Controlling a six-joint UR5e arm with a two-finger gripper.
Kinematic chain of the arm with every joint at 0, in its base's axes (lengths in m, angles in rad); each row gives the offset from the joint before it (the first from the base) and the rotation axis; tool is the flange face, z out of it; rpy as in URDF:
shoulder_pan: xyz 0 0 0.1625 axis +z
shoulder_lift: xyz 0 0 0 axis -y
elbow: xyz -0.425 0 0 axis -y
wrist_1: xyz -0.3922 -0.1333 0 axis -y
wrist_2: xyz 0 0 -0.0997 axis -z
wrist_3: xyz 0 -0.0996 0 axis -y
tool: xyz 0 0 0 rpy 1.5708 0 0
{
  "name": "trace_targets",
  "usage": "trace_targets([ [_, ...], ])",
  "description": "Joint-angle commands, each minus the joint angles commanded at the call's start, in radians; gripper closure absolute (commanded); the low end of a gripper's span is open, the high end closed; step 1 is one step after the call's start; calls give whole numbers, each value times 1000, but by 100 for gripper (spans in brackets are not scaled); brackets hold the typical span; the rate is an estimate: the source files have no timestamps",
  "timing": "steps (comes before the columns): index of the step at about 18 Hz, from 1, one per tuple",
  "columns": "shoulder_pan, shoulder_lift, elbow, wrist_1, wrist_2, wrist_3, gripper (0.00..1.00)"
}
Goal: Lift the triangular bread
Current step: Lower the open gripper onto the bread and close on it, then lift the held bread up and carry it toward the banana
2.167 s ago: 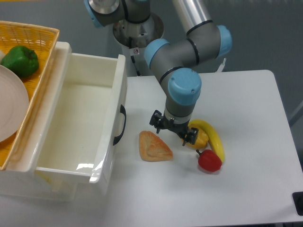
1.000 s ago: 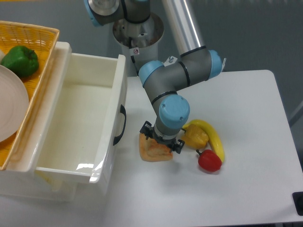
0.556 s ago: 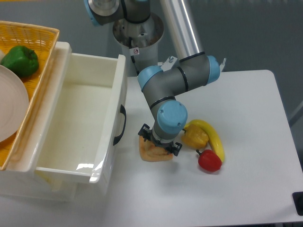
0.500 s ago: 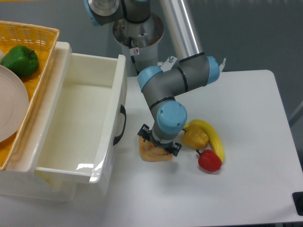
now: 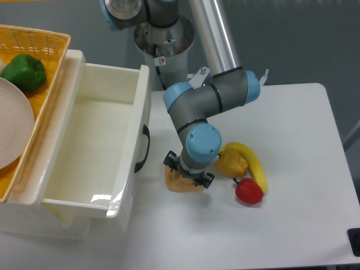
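White table (image 5: 292, 129) takes up the right and near part of the scene. On its left sits a big white plastic bin (image 5: 84, 152) w/ a black handle (image 5: 144, 148) on the side facing the arm. Left of the bin is a yellow woven basket (image 5: 39, 50), holding a pale plate (image 5: 14, 121) and a green pepper (image 5: 23, 72) at its far end.

The UR5e arm (image 5: 208, 101) comes down from the far side: silver tube, grey body, light blue joint caps. Its wrist points straight down over the middle of the table, just right of the bin.

The gripper (image 5: 188, 175) is right down on the triangular bread (image 5: 179, 183), black fingers either side of it, one at the far-left edge and one toward the near-right. Wrist blocks most of the view tho, so can't tell if the jaws are actually pressing on the bread or just straddling it. The bread lies flat on the table, just right of the bin's handle; only the near edge and left corner show, golden-tan crust.

Right of the bread, near but apart: a lumpy yellow item (image 5: 232, 162), w/ a banana (image 5: 253, 164) curving round its right side, touching it. A small red pepper (image 5: 249, 191) sits at the near end of the banana.
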Motion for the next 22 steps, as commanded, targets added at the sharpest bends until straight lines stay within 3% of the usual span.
trace_targets([
  [3, 0, -2, 15, -2, 0, -9, 41],
  [5, 0, -9, 28, -2, 2, -15, 62],
  [10, 5, -18, 52, -6, 0, -15, 93],
  [14, 18, -14, 77, -24, 0, -6, 94],
  [18, 34, -6, 141, -103, 0, 6, 94],
  [22, 60, 27, 179, -159, -23, 121, 94],
])
